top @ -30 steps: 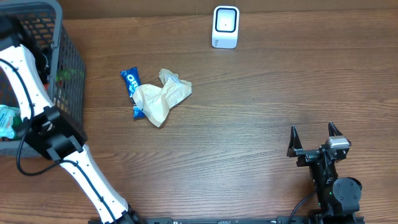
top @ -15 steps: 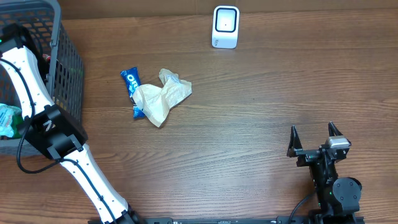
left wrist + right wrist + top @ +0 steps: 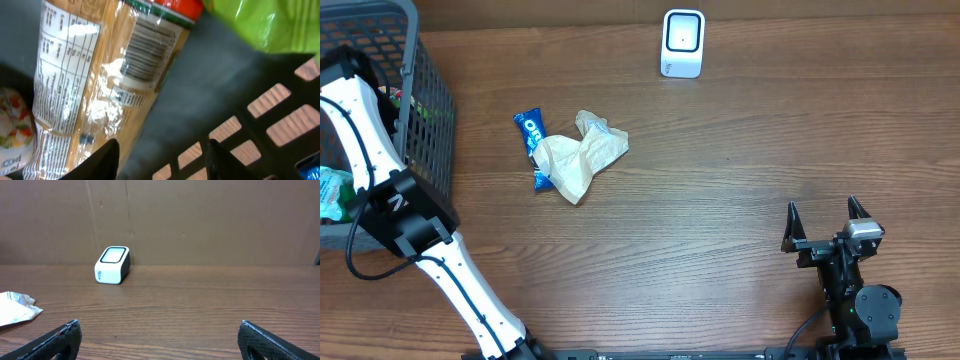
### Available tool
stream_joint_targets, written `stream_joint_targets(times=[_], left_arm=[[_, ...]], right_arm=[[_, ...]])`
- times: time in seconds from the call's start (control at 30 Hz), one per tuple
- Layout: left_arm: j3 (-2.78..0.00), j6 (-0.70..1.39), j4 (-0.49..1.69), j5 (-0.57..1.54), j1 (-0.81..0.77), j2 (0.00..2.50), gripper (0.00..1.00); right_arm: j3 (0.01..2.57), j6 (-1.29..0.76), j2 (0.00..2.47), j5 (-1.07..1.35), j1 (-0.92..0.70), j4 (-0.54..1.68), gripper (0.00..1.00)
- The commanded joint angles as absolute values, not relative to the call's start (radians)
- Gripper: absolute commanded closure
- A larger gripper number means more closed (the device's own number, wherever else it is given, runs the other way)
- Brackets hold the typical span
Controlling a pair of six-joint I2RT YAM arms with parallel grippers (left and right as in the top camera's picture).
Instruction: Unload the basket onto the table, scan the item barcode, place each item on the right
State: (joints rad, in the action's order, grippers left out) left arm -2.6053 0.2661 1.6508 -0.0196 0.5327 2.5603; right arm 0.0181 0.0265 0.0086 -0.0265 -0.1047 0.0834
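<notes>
My left gripper is spread inside the basket at the worktop's far left corner, pinching nothing. The clear packet lies beside one tip, barcode up, with a green bag beyond it. My right gripper gapes near the near right corner. A blue Oreo pack touches crumpled paper. The scanner stands at the far edge.
</notes>
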Motion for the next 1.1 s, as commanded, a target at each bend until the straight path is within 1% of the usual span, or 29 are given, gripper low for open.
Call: stream_joint_targets(times=[0.0, 0.03, 0.2, 0.37, 0.53, 0.73, 0.9, 1.07], left_arm=[[-2.632, 0.215, 1.690, 0.078, 0.521, 2.459, 0.54], [-2.632, 0.204, 1.691, 0.085, 0.517, 2.431, 0.56], [-2.620, 0.174, 1.690, 0.079, 0.472, 2.248, 0.55], [-2.479, 0.178, 1.690, -0.001, 0.438, 2.000, 0.53], [-2.363, 0.205, 1.690, -0.109, 0.452, 1.814, 0.51], [-2.356, 0.239, 1.690, -0.105, 0.473, 1.750, 0.48], [-2.344, 0.272, 1.690, -0.042, 0.473, 1.750, 0.51], [-2.344, 0.294, 1.690, -0.033, 0.473, 1.750, 0.53]], right_arm=[[0.008, 0.034, 0.003, -0.033, -0.103, 0.079, 0.00], [0.008, 0.034, 0.003, -0.033, -0.104, 0.079, 0.00], [0.008, 0.034, 0.003, -0.033, -0.104, 0.079, 0.00], [0.008, 0.034, 0.003, -0.033, -0.103, 0.079, 0.00], [0.008, 0.034, 0.003, -0.032, -0.104, 0.079, 0.00], [0.008, 0.034, 0.003, -0.032, -0.103, 0.079, 0.00], [0.008, 0.034, 0.003, -0.033, -0.103, 0.079, 0.00], [0.008, 0.034, 0.003, -0.033, -0.104, 0.079, 0.00]])
